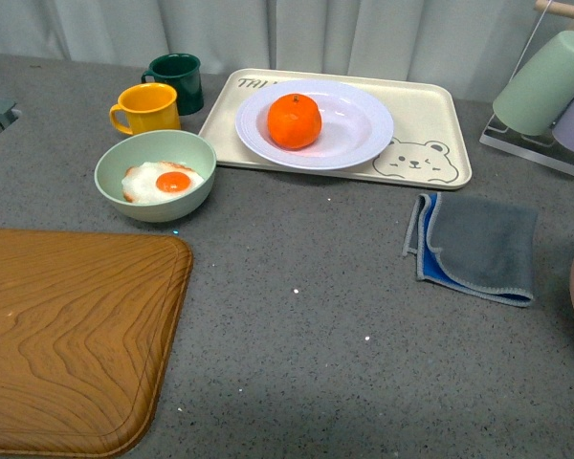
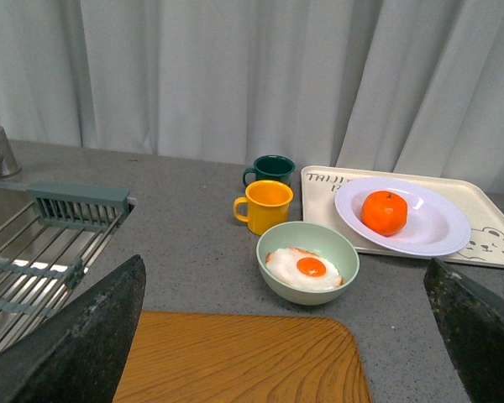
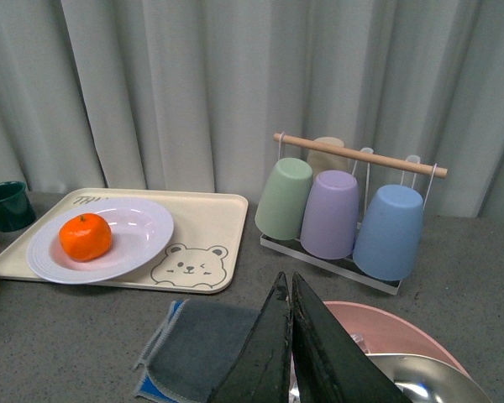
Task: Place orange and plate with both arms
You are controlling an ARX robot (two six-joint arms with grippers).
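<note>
The orange (image 1: 294,121) lies in the white plate (image 1: 364,120), left of the plate's middle. The plate rests on a cream bear tray (image 1: 430,115) at the back of the counter. Both also show in the left wrist view, orange (image 2: 384,211) on plate (image 2: 437,227), and in the right wrist view, orange (image 3: 86,236) on plate (image 3: 143,227). My left gripper (image 2: 283,269) is open and empty, well short of the plate, above a wooden tray. My right gripper (image 3: 289,281) is shut on nothing, held short of a grey cloth, far from the plate. Neither arm shows in the front view.
A pale green bowl (image 1: 155,177) with a fried egg, a yellow mug (image 1: 146,107) and a dark green mug (image 1: 177,81) stand left of the bear tray. A wooden tray (image 1: 67,335) fills the front left. Grey cloth (image 1: 478,244), cup rack (image 3: 344,210) and pink bowl (image 3: 403,336) lie right.
</note>
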